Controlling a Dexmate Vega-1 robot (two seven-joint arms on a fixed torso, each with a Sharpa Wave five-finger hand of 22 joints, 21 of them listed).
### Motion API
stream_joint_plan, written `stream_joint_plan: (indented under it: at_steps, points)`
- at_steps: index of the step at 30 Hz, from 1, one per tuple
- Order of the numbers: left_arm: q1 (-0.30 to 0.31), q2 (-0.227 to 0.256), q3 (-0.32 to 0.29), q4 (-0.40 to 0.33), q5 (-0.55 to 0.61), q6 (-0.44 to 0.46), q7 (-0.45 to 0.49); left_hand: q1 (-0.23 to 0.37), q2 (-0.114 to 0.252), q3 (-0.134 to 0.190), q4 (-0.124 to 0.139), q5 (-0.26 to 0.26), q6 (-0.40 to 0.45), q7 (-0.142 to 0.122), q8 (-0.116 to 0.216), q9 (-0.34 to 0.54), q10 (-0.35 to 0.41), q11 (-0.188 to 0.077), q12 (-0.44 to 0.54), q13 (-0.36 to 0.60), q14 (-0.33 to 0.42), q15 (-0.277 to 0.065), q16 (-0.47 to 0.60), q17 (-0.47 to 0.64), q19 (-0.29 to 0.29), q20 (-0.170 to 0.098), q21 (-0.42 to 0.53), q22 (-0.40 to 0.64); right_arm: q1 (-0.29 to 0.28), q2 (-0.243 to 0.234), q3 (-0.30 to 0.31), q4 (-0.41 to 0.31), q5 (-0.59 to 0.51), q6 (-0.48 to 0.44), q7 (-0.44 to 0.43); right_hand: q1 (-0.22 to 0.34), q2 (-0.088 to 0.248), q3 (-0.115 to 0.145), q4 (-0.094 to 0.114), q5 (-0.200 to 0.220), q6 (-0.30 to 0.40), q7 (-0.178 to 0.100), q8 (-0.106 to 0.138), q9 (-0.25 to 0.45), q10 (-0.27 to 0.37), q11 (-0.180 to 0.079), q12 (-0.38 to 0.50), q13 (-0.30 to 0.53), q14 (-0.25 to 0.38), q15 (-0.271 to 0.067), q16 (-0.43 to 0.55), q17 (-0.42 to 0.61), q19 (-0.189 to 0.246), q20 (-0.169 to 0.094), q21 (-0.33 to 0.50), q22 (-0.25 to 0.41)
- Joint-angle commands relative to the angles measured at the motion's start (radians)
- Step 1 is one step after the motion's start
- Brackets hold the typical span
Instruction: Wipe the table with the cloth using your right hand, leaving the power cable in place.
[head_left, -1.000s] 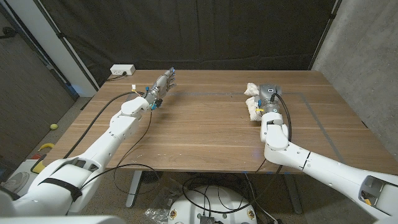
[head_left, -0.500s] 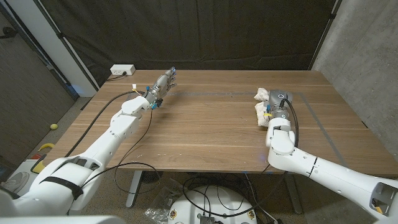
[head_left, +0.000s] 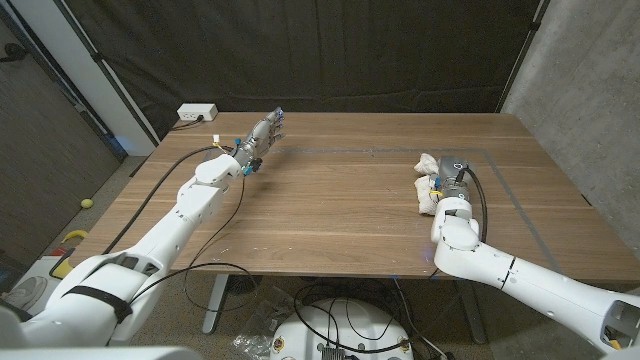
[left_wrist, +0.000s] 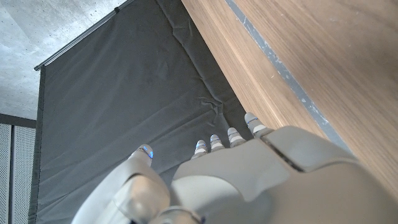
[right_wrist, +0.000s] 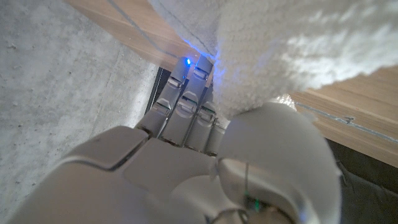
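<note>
A crumpled white cloth (head_left: 427, 166) lies on the right part of the wooden table (head_left: 330, 210), and my right hand (head_left: 452, 176) grips it and presses it to the wood. In the right wrist view the cloth (right_wrist: 298, 43) bulges out over my curled fingers (right_wrist: 186, 109). A white power strip (head_left: 197, 113) sits at the table's far left corner. My left hand (head_left: 265, 131) is held well above the far left of the table, fingers stretched out and holding nothing. The left wrist view shows this hand (left_wrist: 249, 168) over the table's far edge.
Thin blue tape lines (head_left: 380, 152) run across the far middle of the table and frame a rectangle around my right hand. A black curtain (head_left: 330, 50) hangs behind the table. A concrete wall (head_left: 590, 90) stands to the right.
My right hand has slid the cloth to the right and a little toward the near edge. The left arm has stayed still.
</note>
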Motion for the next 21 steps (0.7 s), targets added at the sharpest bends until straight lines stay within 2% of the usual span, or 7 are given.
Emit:
stream_joint_plan:
  at_steps: [1,13,21]
  points:
    - [0.010,0.007,-0.002,-0.020,-0.001,0.011,0.011,0.001,0.004,-0.006,0.001,0.005,-0.036,-0.008,-0.002,0.003,-0.053,0.004,0.004,0.003,-0.055,0.007,-0.001,0.004,-0.061,0.006,0.001,0.004,-0.012,0.000,0.014,0.028,0.112,0.089,-0.020,0.015,0.000,0.005,-0.007,0.006,0.177,-0.091,-0.001,0.003,0.000,-0.003,-0.004,0.001,-0.006,-0.087,-0.005,0.002,-0.008,-0.090,0.009,-0.002]
    - [-0.002,-0.001,0.005,-0.008,0.001,0.009,0.007,0.001,0.005,-0.007,0.001,0.005,-0.037,-0.006,-0.003,0.003,-0.055,0.005,0.003,0.003,-0.057,0.007,-0.001,0.004,-0.061,0.005,0.001,0.004,-0.046,-0.013,-0.006,-0.029,0.122,0.167,-0.052,0.017,-0.002,0.002,-0.006,0.007,0.184,-0.092,-0.008,0.001,0.002,-0.005,-0.010,-0.002,-0.010,-0.087,-0.011,0.005,-0.015,-0.089,0.018,-0.005]
    - [-0.006,-0.005,0.008,-0.001,0.003,0.005,0.005,0.001,0.006,-0.008,0.001,0.005,-0.036,-0.007,-0.003,0.003,-0.057,0.005,0.003,0.003,-0.057,0.007,-0.001,0.004,-0.061,0.006,0.001,0.004,-0.092,-0.030,-0.002,-0.086,0.138,0.184,-0.053,0.021,-0.002,0.001,-0.007,0.007,0.190,-0.092,-0.011,0.001,0.006,-0.006,-0.012,-0.002,-0.006,-0.088,-0.009,0.010,-0.018,-0.090,0.025,-0.007]
